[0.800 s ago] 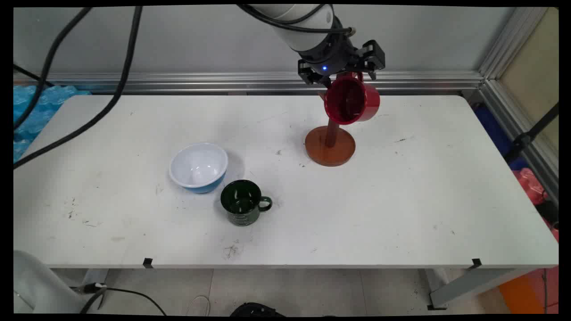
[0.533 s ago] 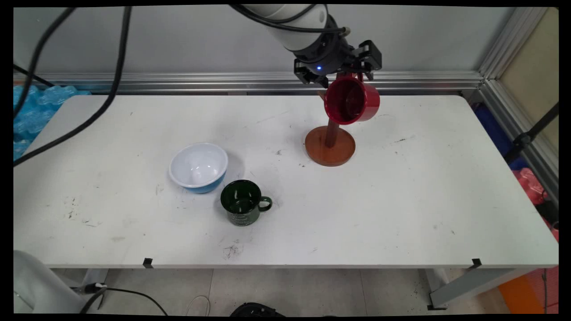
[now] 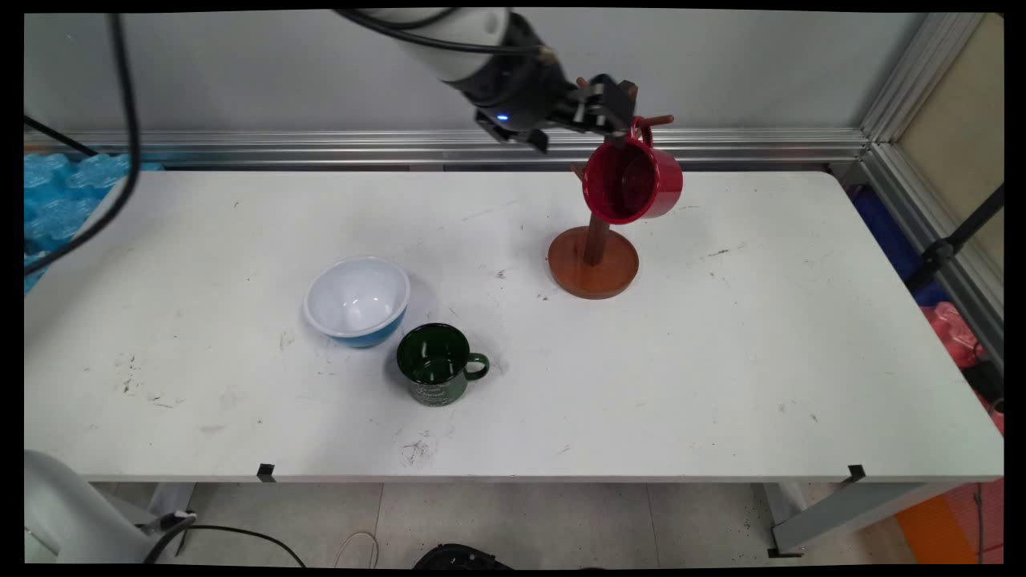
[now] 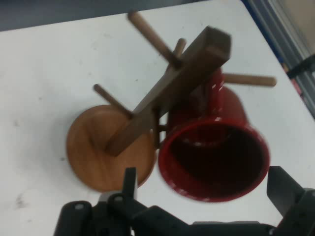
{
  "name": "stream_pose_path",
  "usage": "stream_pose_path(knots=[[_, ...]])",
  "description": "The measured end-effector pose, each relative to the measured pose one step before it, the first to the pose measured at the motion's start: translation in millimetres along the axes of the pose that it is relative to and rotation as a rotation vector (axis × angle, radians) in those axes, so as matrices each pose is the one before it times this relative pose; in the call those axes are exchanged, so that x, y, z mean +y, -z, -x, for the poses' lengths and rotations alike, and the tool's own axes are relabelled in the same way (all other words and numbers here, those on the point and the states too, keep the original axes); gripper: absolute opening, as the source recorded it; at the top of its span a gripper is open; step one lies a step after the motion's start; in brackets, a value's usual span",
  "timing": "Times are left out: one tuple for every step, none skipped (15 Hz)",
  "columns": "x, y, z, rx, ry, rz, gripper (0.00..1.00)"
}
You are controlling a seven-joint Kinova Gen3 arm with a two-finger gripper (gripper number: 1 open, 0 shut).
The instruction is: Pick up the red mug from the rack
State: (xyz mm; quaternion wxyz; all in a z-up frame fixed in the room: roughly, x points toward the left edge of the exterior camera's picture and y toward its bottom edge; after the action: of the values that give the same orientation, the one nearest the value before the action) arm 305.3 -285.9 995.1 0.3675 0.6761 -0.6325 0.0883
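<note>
A: We have the black two-finger gripper [image 3: 613,104] up at the top of the brown wooden mug tree [image 3: 594,240], just left of the glossy red ceramic mug [image 3: 631,183]. Jaws spread wide, nothing between them. In the hand view one finger sits far left, the other far right, with the mug's mouth in the gap and not touching either.

B: So what carries the mug?

A: Its handle is hooked over one of the upper pegs. It hangs tilted, mouth facing the camera and a bit upward. Weight looks to be on the peg alone, which fits the wide-apart fingers.

B: Room around it?

A: Tight up top: pegs stick out on several sides of the post, one just right of the handle. We judge the free side is left and up, where the arm comes in. The round base of the tree stands on the white counter [image 3: 721,361], nearer the far edge than the near one. The aluminium rail along the wall is close behind.

B: Anything else nearby?

A: A white bowl with a blue outside [image 3: 357,300] and a dark green enamel mug [image 3: 437,365], just beside each other, both well apart from the tree, toward the near left. The right half of the counter shows only scuffs.
</note>
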Motion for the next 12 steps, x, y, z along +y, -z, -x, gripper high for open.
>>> stream_pose_path(knots=[[-8.37,6.35,0.52,-0.00485,-0.02033,0.0038,1.0],[-10.31,7.71,0.89,-0.00713,-0.02631,0.00542,1.0],[-7.54,5.55,0.86,-0.00578,-0.02052,0.00457,1.0],[-8.03,5.86,1.32,-0.0063,-0.02137,0.00466,1.0],[-4.91,3.62,0.88,-0.00384,-0.01313,0.00318,1.0],[-8.16,5.77,1.49,-0.00603,-0.02116,0.00451,1.0],[-9.17,6.3,1.73,-0.00704,-0.02661,0.00461,1.0],[-9.32,6.26,1.81,-0.00724,-0.02824,0.00574,1.0],[-8.4,5.35,2.05,-0.00672,-0.0248,0.00387,1.0],[-5.42,3.4,1.4,-0.00423,-0.01587,0.00251,1.0],[-9.23,6.13,3.1,-0.00864,-0.03043,0.00559,1.0],[-9.06,6.19,3.65,-0.0095,-0.02979,0.00588,1.0]])
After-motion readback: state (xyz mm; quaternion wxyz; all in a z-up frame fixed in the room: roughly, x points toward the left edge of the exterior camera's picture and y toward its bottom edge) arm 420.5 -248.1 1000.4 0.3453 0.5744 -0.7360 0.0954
